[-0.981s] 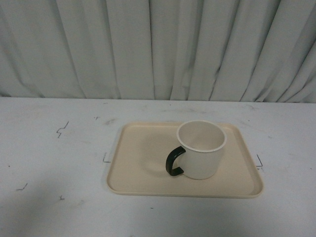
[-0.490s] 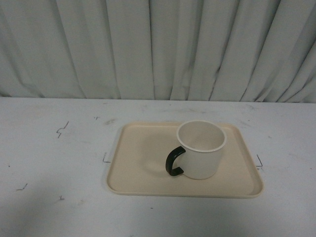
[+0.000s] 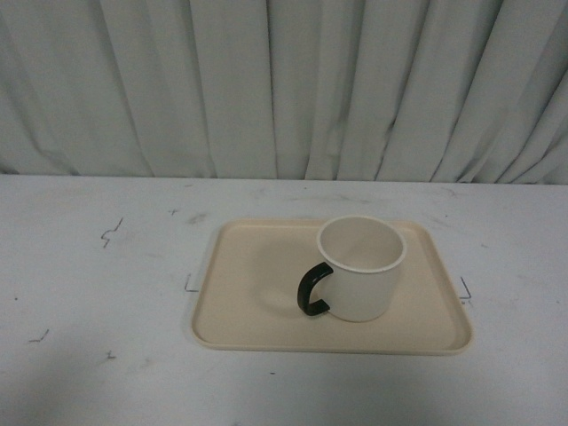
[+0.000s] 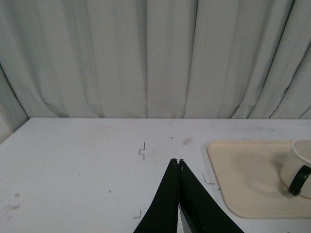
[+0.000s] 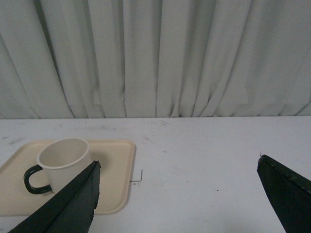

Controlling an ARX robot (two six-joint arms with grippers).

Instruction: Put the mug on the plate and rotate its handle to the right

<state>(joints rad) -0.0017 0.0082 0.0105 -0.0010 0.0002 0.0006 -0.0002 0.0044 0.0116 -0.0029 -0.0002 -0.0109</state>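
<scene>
Front view: we saw the mug (image 3: pixel 359 271) unmoved on the plate (image 3: pixel 248 302), handle (image 3: pixel 311 291) left; white table (image 3: pixel 89 293), curtain (image 3: pixel 266 89) behind; left gripper (image 4: pixel 178 162) closed, right gripper (image 5: pixel 178 161) spread.

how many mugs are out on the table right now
1. The mug stands upright on the right half of the tray, with its handle toward the robot's left. No other mug shows in any view, and nothing on the table could hide one.

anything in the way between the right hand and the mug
Nothing visible. In the right wrist view the open right hand faces the mug with only table and the plate rim between them. The handle points away from that hand.
</scene>
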